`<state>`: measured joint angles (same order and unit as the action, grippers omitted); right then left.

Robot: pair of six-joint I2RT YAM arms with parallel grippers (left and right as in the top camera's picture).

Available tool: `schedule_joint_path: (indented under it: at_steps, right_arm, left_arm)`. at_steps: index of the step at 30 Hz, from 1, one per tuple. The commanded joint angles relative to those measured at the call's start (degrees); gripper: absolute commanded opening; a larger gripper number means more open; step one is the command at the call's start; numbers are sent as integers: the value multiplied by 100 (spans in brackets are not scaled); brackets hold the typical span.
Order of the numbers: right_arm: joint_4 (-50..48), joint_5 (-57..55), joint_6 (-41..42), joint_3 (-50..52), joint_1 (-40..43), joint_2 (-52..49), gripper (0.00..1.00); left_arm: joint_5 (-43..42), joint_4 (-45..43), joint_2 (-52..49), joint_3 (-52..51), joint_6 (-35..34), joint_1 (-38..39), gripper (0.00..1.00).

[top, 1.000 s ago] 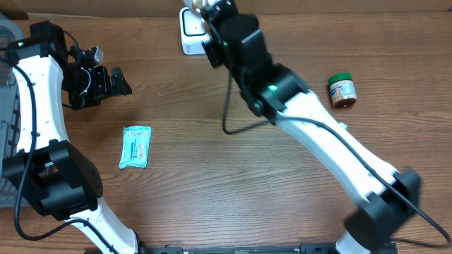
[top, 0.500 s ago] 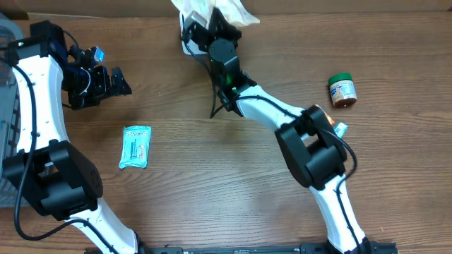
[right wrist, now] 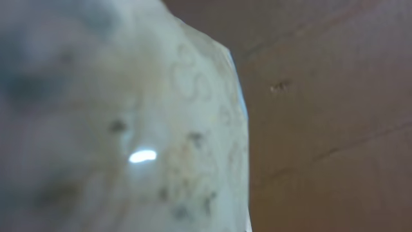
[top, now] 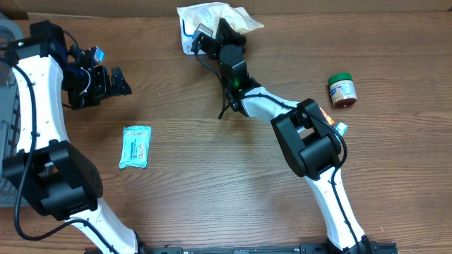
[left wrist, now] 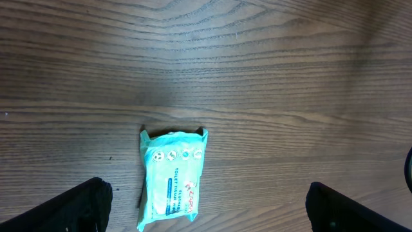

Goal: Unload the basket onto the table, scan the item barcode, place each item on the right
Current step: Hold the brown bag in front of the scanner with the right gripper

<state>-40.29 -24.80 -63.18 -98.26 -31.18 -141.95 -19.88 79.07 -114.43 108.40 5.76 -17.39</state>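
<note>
Right gripper (top: 210, 37): clamped on white bag (top: 215, 14), 12 o'clock. Left gripper (top: 106, 74): fully spread, empty, 10 o'clock. Tissue pack (top: 135, 147): 8 o'clock. Jar (top: 342, 90): 2 o'clock.

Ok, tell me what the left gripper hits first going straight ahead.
Likely the wooden table, right beside the teal tissue packet, which lies off the left gripper's centre line; depth is unclear.

The overhead camera looks straight down on the whole brown wooden table (top: 212, 204), sharing with the downward-facing, higher-held left wrist camera the flat teal plastic tissue packet (left wrist: 171, 178), and with the right wrist camera, pressed blurringly close, the crumpled white plastic bag (right wrist: 116, 129).
</note>
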Motion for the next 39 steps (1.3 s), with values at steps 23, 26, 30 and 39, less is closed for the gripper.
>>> schedule_joint_path:
  at_steps: [23,26,30,39]
  right_arm:
    - [168,549,-140,-125,297,70,4]
    - [155,734,-140,-125,302,70,4]
    - [-22,968,-164,-125,319,70,4]
    - [339,1340,-164,-636,496,70,4]
  left_arm:
    - [0,-4,142,98,-20,-22,100]
    - [0,-4,142,98,-20,-22,100]
    - [0,-4,142,98,-20,-22,100]
    - [0,-4,140,98,-20,-17,99]
